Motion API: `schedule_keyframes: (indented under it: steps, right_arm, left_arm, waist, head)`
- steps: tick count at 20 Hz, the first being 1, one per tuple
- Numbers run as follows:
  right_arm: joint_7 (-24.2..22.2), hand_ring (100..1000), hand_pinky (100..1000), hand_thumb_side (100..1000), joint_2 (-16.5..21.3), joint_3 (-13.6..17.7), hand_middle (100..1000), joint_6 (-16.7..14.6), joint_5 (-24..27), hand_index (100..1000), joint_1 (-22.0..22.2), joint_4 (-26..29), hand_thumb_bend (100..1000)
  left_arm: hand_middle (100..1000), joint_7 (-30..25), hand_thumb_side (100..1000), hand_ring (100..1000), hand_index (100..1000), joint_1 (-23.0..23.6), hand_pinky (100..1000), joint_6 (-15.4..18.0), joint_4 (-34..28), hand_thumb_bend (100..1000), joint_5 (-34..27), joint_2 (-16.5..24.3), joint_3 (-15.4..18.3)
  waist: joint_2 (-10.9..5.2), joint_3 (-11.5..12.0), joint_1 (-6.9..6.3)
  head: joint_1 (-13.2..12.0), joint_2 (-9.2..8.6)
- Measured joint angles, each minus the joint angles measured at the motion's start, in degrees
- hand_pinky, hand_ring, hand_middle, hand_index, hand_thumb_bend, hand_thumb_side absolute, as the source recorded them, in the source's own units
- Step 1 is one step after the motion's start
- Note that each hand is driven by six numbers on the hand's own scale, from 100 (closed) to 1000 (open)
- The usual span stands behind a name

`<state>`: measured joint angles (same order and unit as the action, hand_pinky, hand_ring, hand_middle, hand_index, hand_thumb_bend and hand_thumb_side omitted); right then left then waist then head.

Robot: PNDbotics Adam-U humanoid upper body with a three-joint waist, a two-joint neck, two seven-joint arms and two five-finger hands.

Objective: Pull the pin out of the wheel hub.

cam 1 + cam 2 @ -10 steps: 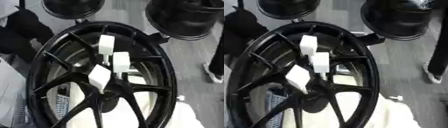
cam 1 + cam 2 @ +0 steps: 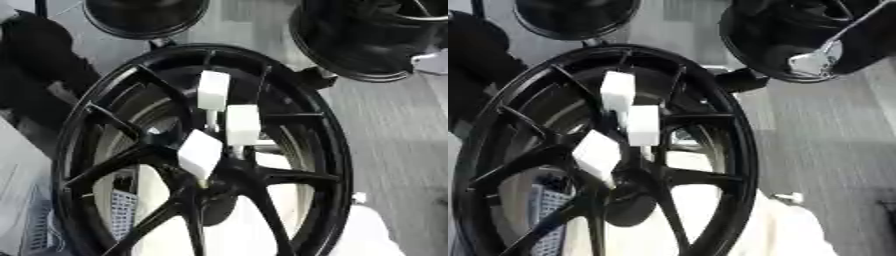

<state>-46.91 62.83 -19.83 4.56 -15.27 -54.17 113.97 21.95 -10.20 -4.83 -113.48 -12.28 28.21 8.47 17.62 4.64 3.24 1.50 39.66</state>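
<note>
A large black spoked wheel (image 2: 328, 150) fills both views, lying tilted before me. Three pins with white block heads stand close together at its hub. The upper one (image 2: 213, 90) is farthest up, the middle one (image 2: 242, 125) is just right of it, and the lower one (image 2: 199, 154) leans to the left above the hub centre (image 2: 214, 187). A silvery part (image 2: 815, 60) on a dark limb reaches in from the upper right corner, well apart from the pins; I take it for my right arm, its hand unclear. My left hand does not show.
Two more black wheels stand behind, one at top middle (image 2: 144, 17) and one at top right (image 2: 367, 45). A dark bulky shape (image 2: 35, 65) sits at the left. White cloth (image 2: 363, 235) lies under the wheel's lower right. A mesh basket (image 2: 122, 210) shows through the spokes.
The silvery part has come into the right eye view at the upper right. The pictures have shifted slightly; the three pins stand as before.
</note>
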Motion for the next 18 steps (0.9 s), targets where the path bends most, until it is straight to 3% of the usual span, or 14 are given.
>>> schedule_keyframes:
  steps: [10,18]
  right_arm:
    - [-2.0,864,914,381,-3.6,-3.1,787,0.9,-0.1,838,-5.5,-0.4,230]
    - [-2.7,866,916,365,-8.7,-7.4,790,-1.1,-0.3,843,-12.2,-5.2,244]
  left_arm:
    - [736,-0.2,340,749,813,0.0,778,0.0,0.0,551,0.0,0.0,-0.2]
    - [736,-0.3,338,751,813,0.0,777,0.0,0.0,554,-0.1,0.5,-0.2]
  waist:
    - [-0.52,0.0,-0.09]
    - [-0.86,0.3,-0.13]
  head:
    - [0.3,0.01]
    - [0.6,0.04]
